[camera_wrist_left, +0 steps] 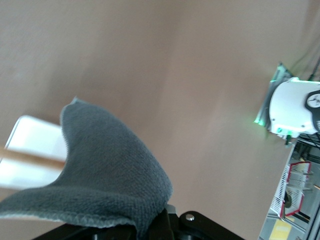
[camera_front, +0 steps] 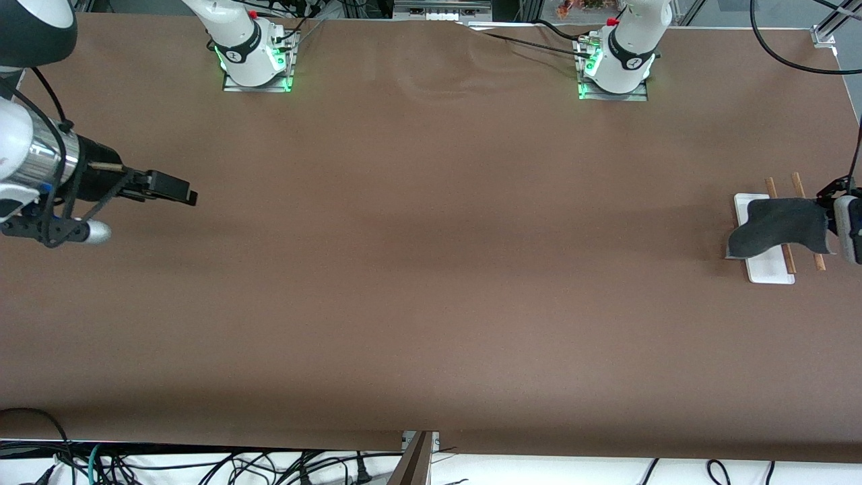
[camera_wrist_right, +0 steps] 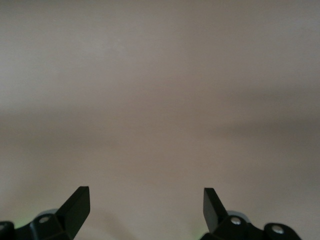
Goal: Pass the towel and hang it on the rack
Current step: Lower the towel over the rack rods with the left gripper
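Left pincer (camera_front: 832, 202) grips the towel (camera_front: 778, 228) over the rack (camera_front: 774, 232); releasing off-centre risks slippage; right pincer (camera_front: 178, 190) waits open.

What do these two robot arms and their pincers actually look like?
Both arms are glossy white with black joint rings, a red cap near each base, and green lights glowing at their metal mounting plates. Black cables trail from them. The right arm shows a shiny silver wrist band; the right gripper is black with two flat, wedge-tipped fingers. The left gripper is largely out of frame.
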